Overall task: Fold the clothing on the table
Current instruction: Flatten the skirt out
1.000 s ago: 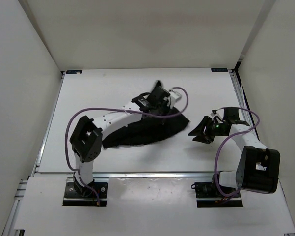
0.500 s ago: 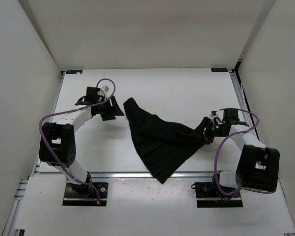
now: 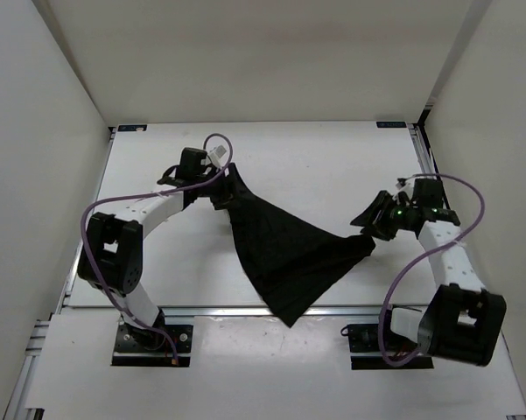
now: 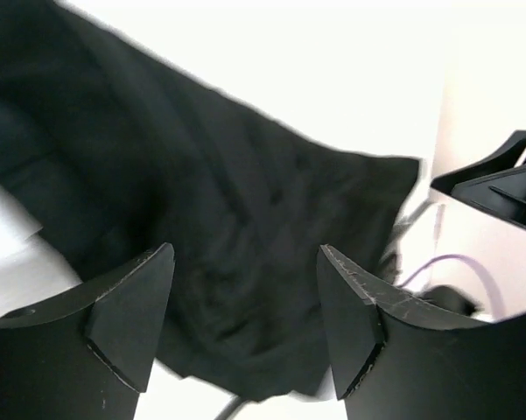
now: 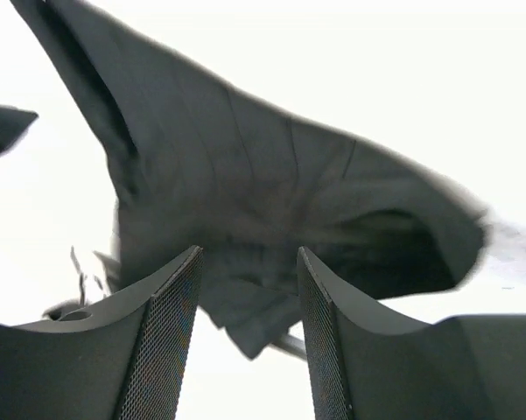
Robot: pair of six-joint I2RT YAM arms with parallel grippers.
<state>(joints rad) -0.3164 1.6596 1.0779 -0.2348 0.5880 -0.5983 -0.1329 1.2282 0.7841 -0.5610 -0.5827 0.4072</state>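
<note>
From where I stand, the job looks like it has hardly begun. No fold has been made yet, as far as I can see.

On the left, the left tool [image 3: 219, 192] sits near the far-left part of the tabletop [image 3: 333, 157]. Its two fingers [image 4: 127, 324] are spread wide apart. Black cloth shows past them, but nothing is pinched between them. It is right beside one corner of the skirt [image 3: 284, 249].

The skirt is in the middle of the tabletop, opened out in a big, crooked shape. One corner points toward the far-left corner, next to the left tool. One long point runs down to the near edge and seems to hang a bit over it. The last corner points toward the right edge. The cloth looks bumpy and bunched, not smooth and flat.

On the right, the right tool [image 3: 368, 224] sits just beside that last corner, not far from the right edge. Its fingers stand apart too, and I see no cloth caught between them.

So nothing is held right now. I think the skirt must be pulled flat first, then one side laid over the other.

I see no boxes, bins or baskets anywhere.
</note>
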